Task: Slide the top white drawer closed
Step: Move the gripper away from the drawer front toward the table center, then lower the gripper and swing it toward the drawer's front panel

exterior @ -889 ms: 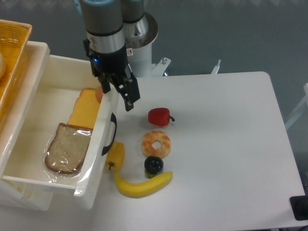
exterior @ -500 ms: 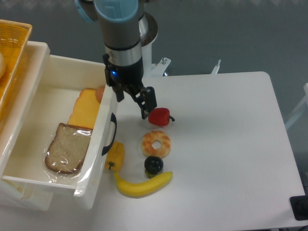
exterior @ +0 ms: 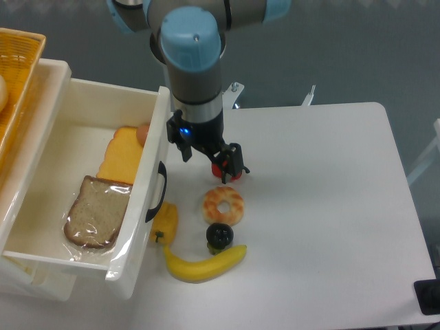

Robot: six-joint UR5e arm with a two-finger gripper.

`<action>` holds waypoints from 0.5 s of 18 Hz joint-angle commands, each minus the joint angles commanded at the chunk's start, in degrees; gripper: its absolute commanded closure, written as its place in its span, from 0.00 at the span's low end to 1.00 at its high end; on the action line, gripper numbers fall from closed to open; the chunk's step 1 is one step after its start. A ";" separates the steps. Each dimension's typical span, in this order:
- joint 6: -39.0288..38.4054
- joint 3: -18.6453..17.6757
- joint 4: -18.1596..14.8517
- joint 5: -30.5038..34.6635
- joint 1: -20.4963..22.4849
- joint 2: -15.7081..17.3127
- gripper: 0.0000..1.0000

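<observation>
The top white drawer (exterior: 82,185) is seen pulled open at the left. The tool (exterior: 208,159), fingers spread and empty, is positioned over a red pepper (exterior: 221,170) at frame centre.

The arm (exterior: 196,69) reaches straight down, gripper (exterior: 208,157) jaws spread apart.

- I see the top white drawer (exterior: 75,199) pulled far out, off to one side of my tool (exterior: 210,161) and reaching down past it in the picture.
- It is deep, glossy white plastic, with its open top showing.
- Its front panel, bearing one curved black handle (exterior: 159,191), stands near my tool, not touching.
</observation>
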 joint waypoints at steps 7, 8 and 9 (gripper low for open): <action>-6.50 -0.17 1.76 0.27 0.97 -5.45 0.00; -7.91 0.17 1.85 0.18 0.97 -6.15 0.00; -8.45 0.96 1.85 0.18 0.97 -6.86 0.00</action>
